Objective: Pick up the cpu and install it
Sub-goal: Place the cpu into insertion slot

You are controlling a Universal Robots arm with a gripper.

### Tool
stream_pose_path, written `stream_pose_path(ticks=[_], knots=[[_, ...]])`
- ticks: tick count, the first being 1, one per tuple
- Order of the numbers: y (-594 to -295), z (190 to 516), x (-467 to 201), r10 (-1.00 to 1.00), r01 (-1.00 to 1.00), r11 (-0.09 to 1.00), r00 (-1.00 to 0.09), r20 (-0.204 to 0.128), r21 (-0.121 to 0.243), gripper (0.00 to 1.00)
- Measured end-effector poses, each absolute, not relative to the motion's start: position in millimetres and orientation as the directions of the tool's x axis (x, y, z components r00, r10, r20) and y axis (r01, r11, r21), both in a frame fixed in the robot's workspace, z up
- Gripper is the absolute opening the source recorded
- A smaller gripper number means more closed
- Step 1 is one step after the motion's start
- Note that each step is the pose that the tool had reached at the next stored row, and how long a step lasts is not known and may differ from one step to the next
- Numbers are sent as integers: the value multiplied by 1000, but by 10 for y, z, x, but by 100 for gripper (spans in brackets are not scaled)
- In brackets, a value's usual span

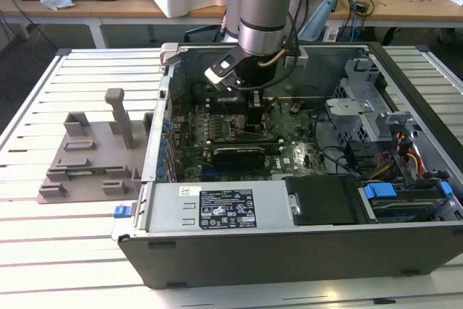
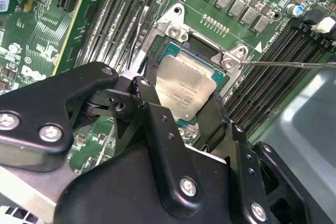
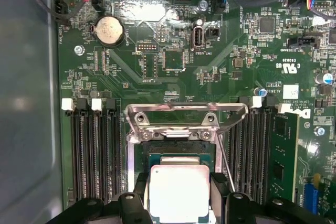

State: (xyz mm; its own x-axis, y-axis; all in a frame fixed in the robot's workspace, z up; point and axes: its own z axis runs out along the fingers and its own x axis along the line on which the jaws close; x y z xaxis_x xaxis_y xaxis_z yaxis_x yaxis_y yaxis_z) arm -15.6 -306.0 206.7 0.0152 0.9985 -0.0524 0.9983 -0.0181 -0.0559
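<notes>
Second wrist view: black jaws, narrowly spread, pinch the small square silver-topped cpu (image 2: 187, 85) by opposite edges, over the open metal-framed green motherboard socket (image 2: 177, 31).

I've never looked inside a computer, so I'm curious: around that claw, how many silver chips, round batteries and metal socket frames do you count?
cpu: 1
coin battery: 1
socket frame: 1
claw: 1, shut on the cpu
Total: 4
</notes>
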Motion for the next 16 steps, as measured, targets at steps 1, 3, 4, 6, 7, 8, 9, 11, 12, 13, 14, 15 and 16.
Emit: stream_pose_path(ticks=[1,3,4,6,7,8,9,11,12,13,14,15,16], knots=[[-3060,2063,-153,999,998,-18,15,-52,-56,55],[-3060,2050,-145,998,998,-18,15,-53,-56,55],[-3060,2033,-141,998,998,-18,15,-53,-56,55],[-3058,2011,-134,999,998,-17,14,-53,-56,55],[-3057,2006,-131,999,998,-16,13,-53,-56,55],[-3057,1999,-129,999,998,-15,12,-53,-56,55],[-3057,1989,-128,999,998,-13,10,-53,-56,55],[-3058,1972,-129,999,998,-9,6,-53,-56,55],[-3058,1968,-128,999,998,-6,3,-53,-56,55],[-3057,1965,-128,999,998,-4,1,-53,-56,55],[-3055,1961,-128,999,998,-1,-2,-53,-56,55],[-3055,1959,-127,999,998,2,-5,-53,-56,55],[-3055,1956,-127,999,998,4,-7,-53,-56,55]])
